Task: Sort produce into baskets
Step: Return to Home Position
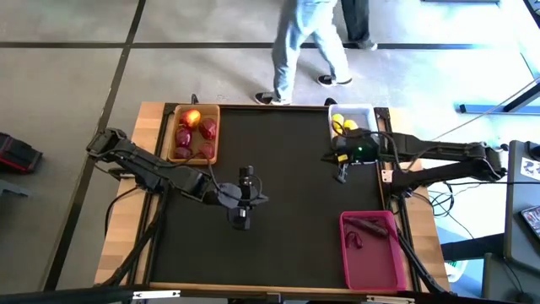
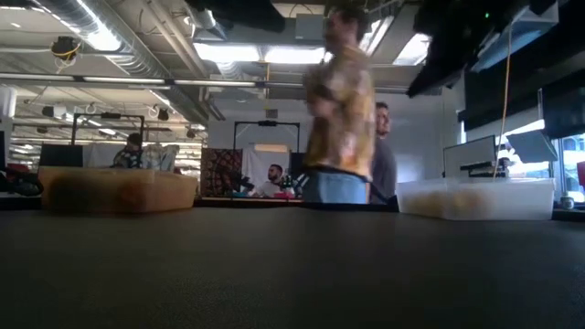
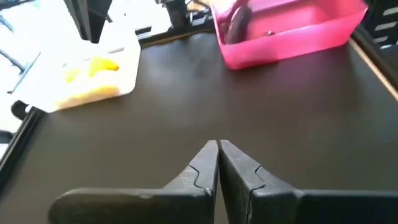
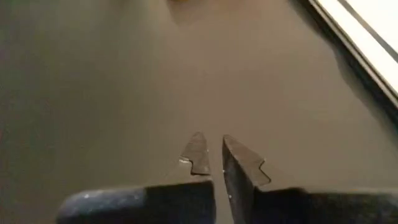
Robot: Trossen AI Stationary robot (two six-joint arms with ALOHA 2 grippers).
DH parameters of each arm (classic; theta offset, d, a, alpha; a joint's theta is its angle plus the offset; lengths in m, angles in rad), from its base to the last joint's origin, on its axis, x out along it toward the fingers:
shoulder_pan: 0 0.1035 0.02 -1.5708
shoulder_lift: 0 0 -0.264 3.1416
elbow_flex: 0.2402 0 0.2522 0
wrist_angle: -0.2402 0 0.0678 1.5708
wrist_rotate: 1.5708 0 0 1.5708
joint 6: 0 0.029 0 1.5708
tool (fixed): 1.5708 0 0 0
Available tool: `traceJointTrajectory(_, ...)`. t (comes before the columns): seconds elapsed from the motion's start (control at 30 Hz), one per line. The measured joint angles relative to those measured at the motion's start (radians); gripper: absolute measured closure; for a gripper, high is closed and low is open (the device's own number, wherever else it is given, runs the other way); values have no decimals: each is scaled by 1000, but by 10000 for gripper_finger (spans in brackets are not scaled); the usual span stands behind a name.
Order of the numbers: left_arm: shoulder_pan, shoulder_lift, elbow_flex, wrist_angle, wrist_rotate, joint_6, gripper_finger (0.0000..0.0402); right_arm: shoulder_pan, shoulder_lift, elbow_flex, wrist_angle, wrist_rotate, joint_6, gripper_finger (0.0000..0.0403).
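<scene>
Pictured from above: the robot's left arm (image 1: 152, 169) and right arm (image 1: 439, 156), both built of slim, dark, jointed segments, with thin black cables (image 1: 422, 190) looping alongside. A small green light (image 1: 355, 153) glows on the right arm's wrist. The left gripper (image 3: 218, 148) and right gripper (image 4: 210, 142) each carry two dark, wedge-shaped fingers (image 4: 245, 163) with notched outer edges.
</scene>
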Motion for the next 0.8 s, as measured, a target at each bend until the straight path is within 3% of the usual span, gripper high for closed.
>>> traceJointTrajectory(0.3,26,-85,-42,66,69,66,399,125,-82,-1,61,-10,-34,396)
traceJointTrajectory(0.6,39,-315,-287,234,82,20,397,199,-202,-90,131,41,-17,399)
traceJointTrajectory(0.8,39,-477,-444,322,81,-10,397,196,-293,-228,308,-48,-22,401)
